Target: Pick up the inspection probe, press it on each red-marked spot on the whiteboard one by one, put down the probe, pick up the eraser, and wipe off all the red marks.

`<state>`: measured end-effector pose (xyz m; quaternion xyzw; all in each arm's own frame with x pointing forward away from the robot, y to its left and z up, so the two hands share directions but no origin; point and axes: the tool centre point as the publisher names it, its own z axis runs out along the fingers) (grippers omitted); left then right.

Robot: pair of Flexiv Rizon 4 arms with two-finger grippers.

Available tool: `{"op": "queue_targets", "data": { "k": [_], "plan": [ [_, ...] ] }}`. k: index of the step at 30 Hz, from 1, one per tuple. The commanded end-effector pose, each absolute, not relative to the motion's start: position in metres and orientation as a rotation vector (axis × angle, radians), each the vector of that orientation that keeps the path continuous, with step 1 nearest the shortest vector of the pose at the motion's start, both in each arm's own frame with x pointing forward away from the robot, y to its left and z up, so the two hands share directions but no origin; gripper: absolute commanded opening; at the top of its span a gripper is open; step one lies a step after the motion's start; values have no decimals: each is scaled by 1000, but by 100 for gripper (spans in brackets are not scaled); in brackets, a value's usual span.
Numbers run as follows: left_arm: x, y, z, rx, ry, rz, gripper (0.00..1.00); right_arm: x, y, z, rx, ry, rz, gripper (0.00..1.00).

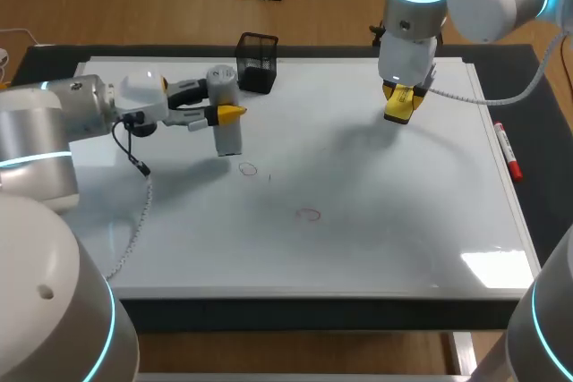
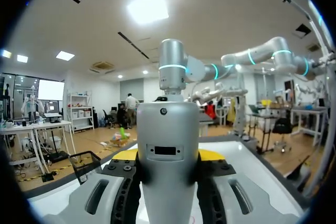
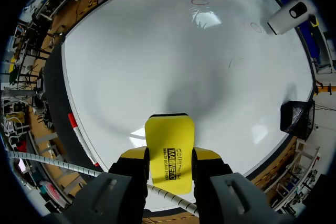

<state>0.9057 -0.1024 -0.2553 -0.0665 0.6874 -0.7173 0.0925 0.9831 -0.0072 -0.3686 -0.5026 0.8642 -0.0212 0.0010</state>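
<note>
Currently, I am holding the left gripper (image 1: 226,114) level, clamping the upright probe (image 1: 229,139). The right gripper (image 3: 170,154) is pointing down, clamping the eraser (image 3: 169,129).

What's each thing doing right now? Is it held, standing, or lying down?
Probe: held by left pincer.
Left pincer: shut on probe.
Eraser: held by right pincer.
Right pincer: shut on eraser.
Red marks: two, not wiped.
Basket: standing upright.
Marker: lying flat.
</note>
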Motion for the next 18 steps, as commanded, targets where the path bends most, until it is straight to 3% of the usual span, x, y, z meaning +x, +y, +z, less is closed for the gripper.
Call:
{"op": "queue_targets", "data": {
  "k": [1,18],
  "plan": [
    [906,-82,-245,-223,2030,-2116,0,984,-7,-368,-1581,2714,-72,0],
    [930,12,-232,-390,1934,-1993,0,984,-7,-368,-1581,2714,-72,0]
  ]
}}
